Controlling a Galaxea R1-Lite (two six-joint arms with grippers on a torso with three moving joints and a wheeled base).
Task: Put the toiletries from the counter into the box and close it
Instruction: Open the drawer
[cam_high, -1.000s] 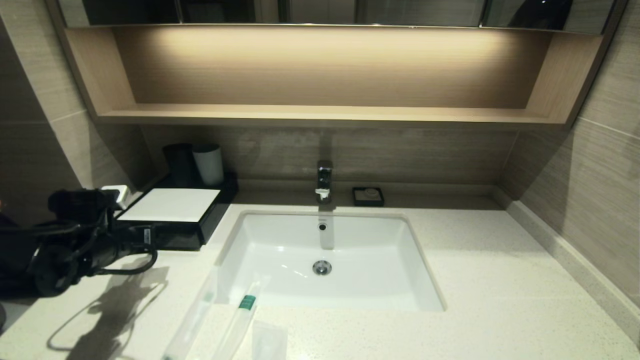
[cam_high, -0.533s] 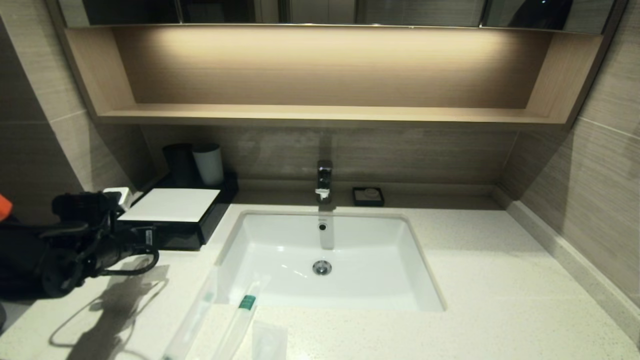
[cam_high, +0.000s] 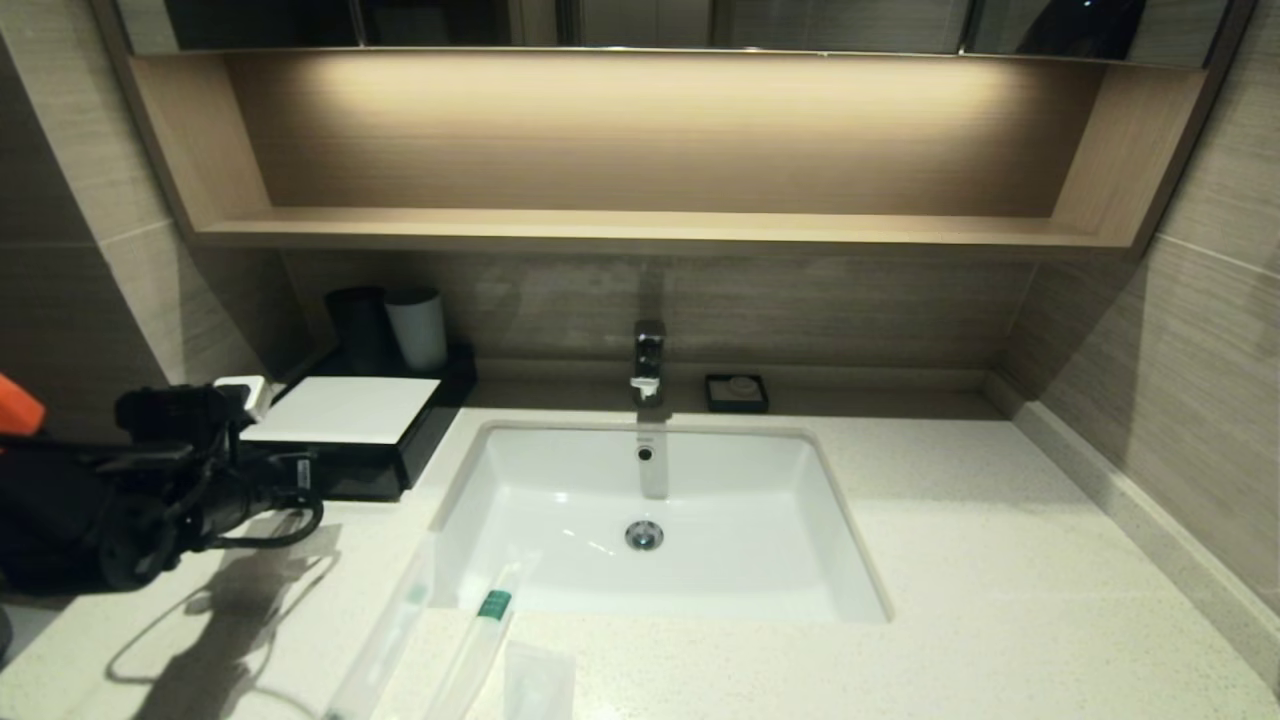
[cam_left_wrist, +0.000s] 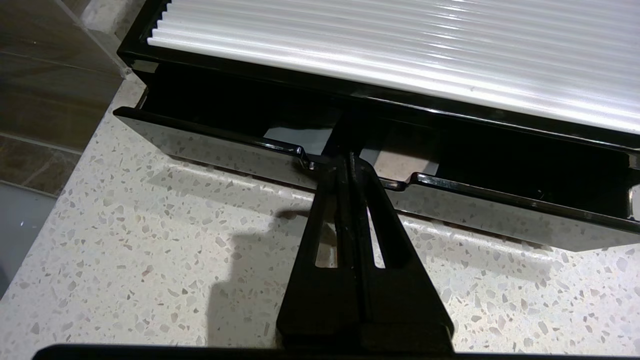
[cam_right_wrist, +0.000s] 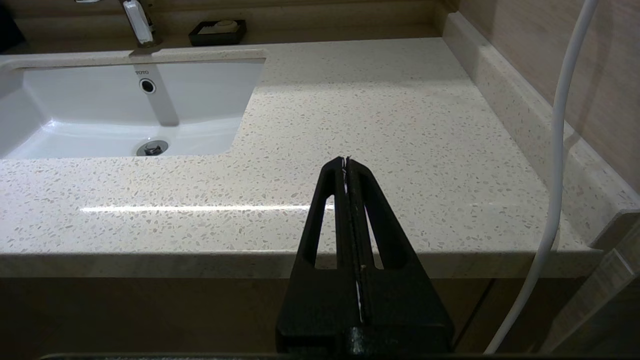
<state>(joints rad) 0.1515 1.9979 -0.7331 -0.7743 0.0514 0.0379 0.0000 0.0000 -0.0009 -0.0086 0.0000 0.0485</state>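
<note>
The black box (cam_high: 345, 412) with a white top panel sits at the back left of the counter (cam_high: 1000, 560). In the left wrist view its drawer front (cam_left_wrist: 215, 150) stands pulled out a little from the box (cam_left_wrist: 400, 50). My left gripper (cam_left_wrist: 346, 157) is shut, with its tips in the drawer's notch pull; in the head view it (cam_high: 300, 478) is at the box's front. Two long clear sachets (cam_high: 385, 640), one with a green-tipped item (cam_high: 493, 603), and a small clear packet (cam_high: 537, 680) lie at the counter's front left. My right gripper (cam_right_wrist: 346, 159) is shut and empty over the counter's front right edge.
A white sunken basin (cam_high: 700, 570) with a faucet (cam_high: 648, 360) takes up the middle. A black cup (cam_high: 358, 325) and a white cup (cam_high: 418, 328) stand behind the box. A small black dish (cam_high: 736, 392) sits by the wall. A wooden shelf (cam_high: 640, 228) hangs above.
My left arm has shifted slightly to the right along the box's front. An orange part of the arm has come into view at the left edge.
</note>
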